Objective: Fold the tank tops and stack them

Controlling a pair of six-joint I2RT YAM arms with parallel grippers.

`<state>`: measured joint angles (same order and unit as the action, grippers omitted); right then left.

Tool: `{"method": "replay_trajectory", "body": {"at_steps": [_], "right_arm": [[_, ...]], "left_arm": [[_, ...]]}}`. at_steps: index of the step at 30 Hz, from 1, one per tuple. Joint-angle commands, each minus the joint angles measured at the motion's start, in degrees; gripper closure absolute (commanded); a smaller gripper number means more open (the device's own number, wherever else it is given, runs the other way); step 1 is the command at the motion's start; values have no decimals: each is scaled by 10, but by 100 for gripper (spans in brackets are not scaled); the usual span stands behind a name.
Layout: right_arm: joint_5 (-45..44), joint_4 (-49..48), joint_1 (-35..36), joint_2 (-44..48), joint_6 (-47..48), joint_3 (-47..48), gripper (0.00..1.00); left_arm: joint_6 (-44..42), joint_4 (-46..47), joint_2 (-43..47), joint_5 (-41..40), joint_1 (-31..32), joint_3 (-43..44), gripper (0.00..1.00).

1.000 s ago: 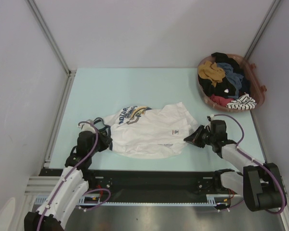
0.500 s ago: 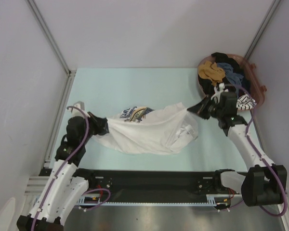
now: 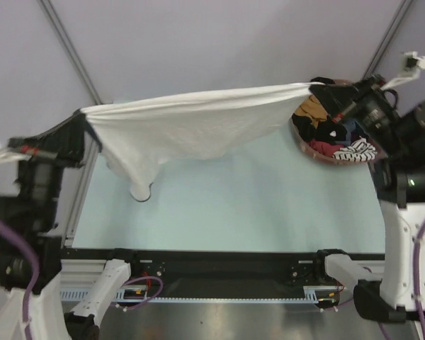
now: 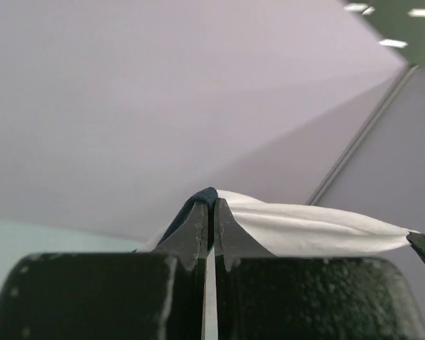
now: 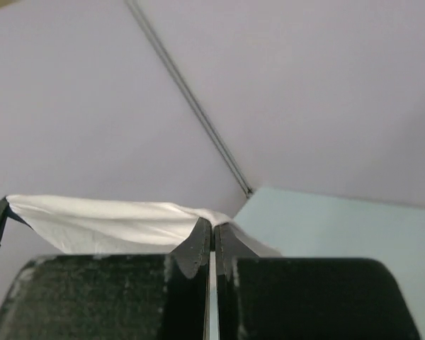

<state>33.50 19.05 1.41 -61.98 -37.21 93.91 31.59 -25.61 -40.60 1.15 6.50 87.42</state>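
Both pairs of fingers are pressed together on cloth. On the left gripper the tips meet with no gap and between them sits the dark navy trim of the white tank top. On the right gripper the tips are also together, with a white edge of the same top pinched between them.

From above, the left gripper and the right gripper are high and far apart, and the white tank top is stretched between them like a hammock over the pale green table. Its top edge is almost straight. The rest hangs down in a curve, and one low fold near my left side goes down toward the table; I cannot tell if it touches.

The stretched cloth covers the far part of the table in the top view. Just behind my right gripper stands a brown round basket at the far right corner, partly hidden by the gripper. Inside it lies a jumble: a mustard piece, black cloth, something red, a black-and-white striped piece and a grey-blue piece, half hidden.
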Motion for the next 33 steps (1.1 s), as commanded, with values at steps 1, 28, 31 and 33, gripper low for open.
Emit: {"method": "replay_trajectory", "body": {"at_steps": [1,28,31,33], "right_arm": [[3,-19,-5,103,26,54,100],[-15,-215,11,-69,-59,-130,100],[-12,-223,12,-163,-66,-65,100],[10,-209,11,-243,-69,35,100]], "left_arm": [[-57,-9,59,-24,-7,78,100],[57,157,-174,30,-12,-140,100],[61,178,-260,55,-26,-78,100],[62,174,-300,71,-37,6,100]]}}
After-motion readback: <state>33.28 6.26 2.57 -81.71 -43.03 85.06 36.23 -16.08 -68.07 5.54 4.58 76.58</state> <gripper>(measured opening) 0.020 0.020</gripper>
